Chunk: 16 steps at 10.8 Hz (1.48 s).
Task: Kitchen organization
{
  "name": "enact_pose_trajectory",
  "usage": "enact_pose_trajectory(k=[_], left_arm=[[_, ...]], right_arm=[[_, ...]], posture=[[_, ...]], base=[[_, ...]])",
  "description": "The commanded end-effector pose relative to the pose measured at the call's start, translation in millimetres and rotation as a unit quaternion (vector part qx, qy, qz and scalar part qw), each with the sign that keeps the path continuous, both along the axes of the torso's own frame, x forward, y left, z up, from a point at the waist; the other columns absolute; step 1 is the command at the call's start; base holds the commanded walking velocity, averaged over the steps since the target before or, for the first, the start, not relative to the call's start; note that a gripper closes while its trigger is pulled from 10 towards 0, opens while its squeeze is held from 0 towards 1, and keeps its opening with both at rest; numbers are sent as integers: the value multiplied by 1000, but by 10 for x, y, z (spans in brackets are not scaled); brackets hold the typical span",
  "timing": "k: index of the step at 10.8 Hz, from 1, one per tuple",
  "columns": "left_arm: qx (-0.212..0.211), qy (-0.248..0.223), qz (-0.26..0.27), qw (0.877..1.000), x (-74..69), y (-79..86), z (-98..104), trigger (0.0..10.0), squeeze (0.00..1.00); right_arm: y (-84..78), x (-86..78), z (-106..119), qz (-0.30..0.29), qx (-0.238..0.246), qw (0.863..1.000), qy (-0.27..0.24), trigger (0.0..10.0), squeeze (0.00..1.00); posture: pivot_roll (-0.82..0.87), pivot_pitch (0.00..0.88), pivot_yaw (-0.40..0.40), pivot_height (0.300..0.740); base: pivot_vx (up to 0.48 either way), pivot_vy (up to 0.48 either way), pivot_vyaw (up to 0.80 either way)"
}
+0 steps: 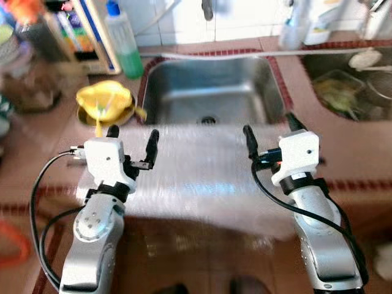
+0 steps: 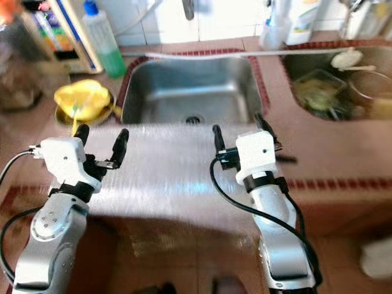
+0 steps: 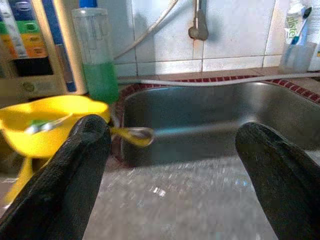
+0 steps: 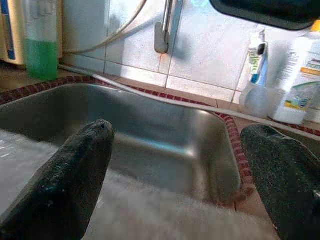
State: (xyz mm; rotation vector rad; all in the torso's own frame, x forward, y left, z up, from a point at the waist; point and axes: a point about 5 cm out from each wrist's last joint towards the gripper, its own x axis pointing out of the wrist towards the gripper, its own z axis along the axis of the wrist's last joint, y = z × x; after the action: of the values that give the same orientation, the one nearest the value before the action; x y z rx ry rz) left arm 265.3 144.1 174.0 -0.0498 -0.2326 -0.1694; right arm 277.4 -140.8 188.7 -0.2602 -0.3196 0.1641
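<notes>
Two grippers hover apart, both wide open and empty: left gripper at the sheet's left end, right gripper at its right end. The sheet, blurred, probably clear plastic wrap, lies on the near counter edge just in front of the steel sink. Its long axis runs left-right, directly below and between both grippers; neither arm is nearer. Yellow bowl and green soap bottle sit far-left.
</notes>
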Motion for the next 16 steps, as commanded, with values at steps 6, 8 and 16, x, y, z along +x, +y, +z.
enact_pose_trajectory(k=[6,8,16], left_arm=[[-11,-4,-4,1000,-55,-51,0,10000,0],[-12,-4,-1,1000,-54,-50,4,10000,0],[-29,-4,-2,1000,-22,-63,22,10000,0]], right_arm=[[8,-23,14,3,-8,1000,-9,10000,0],[29,-18,29,8,-9,1000,-12,10000,0],[33,-1,43,1,-6,1000,-13,10000,0]], posture=[[-160,210,97,740],[-158,212,94,740],[-161,210,96,740]], base=[[121,0,0],[0,0,0],[0,0,-400]])
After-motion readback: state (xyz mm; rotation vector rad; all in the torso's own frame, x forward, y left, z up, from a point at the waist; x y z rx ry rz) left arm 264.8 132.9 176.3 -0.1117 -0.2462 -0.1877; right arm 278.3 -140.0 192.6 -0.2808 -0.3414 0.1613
